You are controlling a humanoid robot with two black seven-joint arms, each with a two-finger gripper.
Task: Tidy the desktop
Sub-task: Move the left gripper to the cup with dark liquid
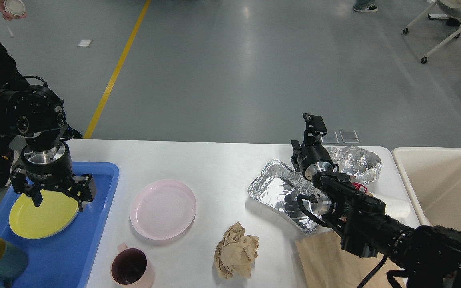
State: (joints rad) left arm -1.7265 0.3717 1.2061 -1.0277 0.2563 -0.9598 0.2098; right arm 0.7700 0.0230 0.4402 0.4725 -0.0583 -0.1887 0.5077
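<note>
Your left gripper (pixel 59 193) at lower left hangs w/ fingers spread, holding nothing, just over the yellow plate (pixel 42 216) in the blue tray (pixel 94 240); your right gripper (pixel 312 130) sits right of centre, by the foil tray (pixel 278 192); can't tell if it's open or closed; the desktop (pixel 214 168) fills the lower frame, w/ a pink plate (pixel 162 209) and crumpled paper (pixel 235 250) on it.

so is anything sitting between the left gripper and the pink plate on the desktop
Nothing visible does. The left gripper hangs open over the yellow plate in the blue tray. The pink plate lies to its right on the desktop, with only the tray's low rim and bare tabletop between them.
</note>
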